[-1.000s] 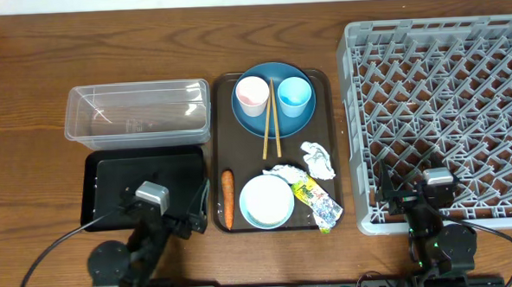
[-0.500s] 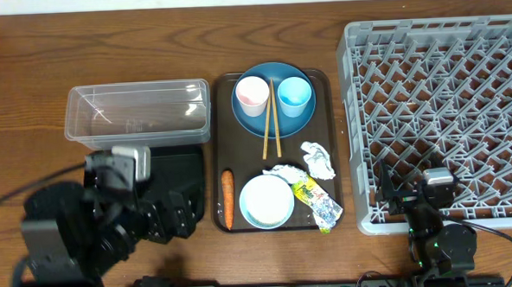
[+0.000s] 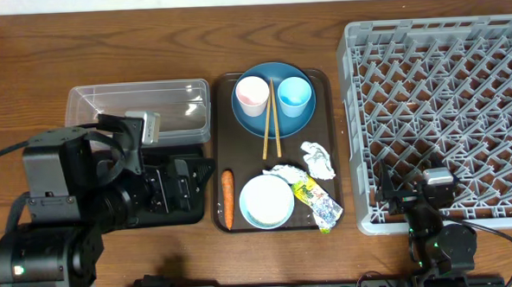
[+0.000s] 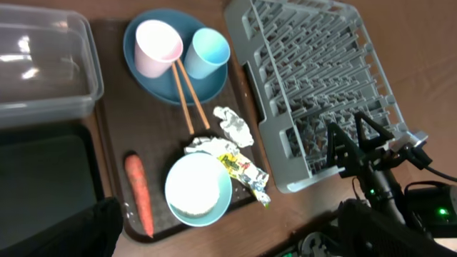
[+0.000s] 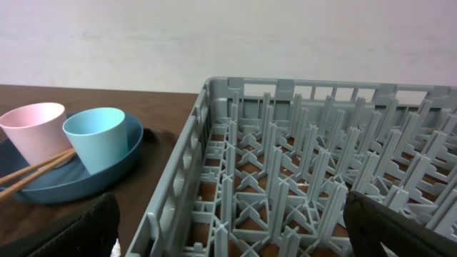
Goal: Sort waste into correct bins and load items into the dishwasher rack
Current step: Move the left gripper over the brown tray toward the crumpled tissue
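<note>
On the brown serving tray (image 3: 239, 153) a blue plate (image 3: 275, 117) carries a pink cup (image 3: 252, 95), a light blue cup (image 3: 294, 94) and wooden chopsticks (image 3: 270, 125). In front of them lie crumpled white paper (image 3: 318, 159), a yellow-green wrapper (image 3: 316, 199), a white bowl (image 3: 266, 201) and a carrot (image 3: 227, 198). My left gripper (image 3: 193, 185) hangs open over the black tray (image 3: 174, 160), pointing at the carrot (image 4: 138, 191) and bowl (image 4: 198, 189). My right gripper (image 3: 409, 189) stands open at the grey rack's (image 3: 445, 101) front left corner, holding nothing.
The clear tub (image 3: 138, 110) sits behind the black tray, left of the brown tray. The raised left arm (image 3: 60, 213) hides much of the black tray. Upright pegs of the rack (image 5: 285, 185) fill the right wrist view, with both cups (image 5: 93, 135) to their left.
My left arm has lifted from the table's front edge and swung up over the black tray, looming large in the overhead view. The right arm and all objects have stayed put.
</note>
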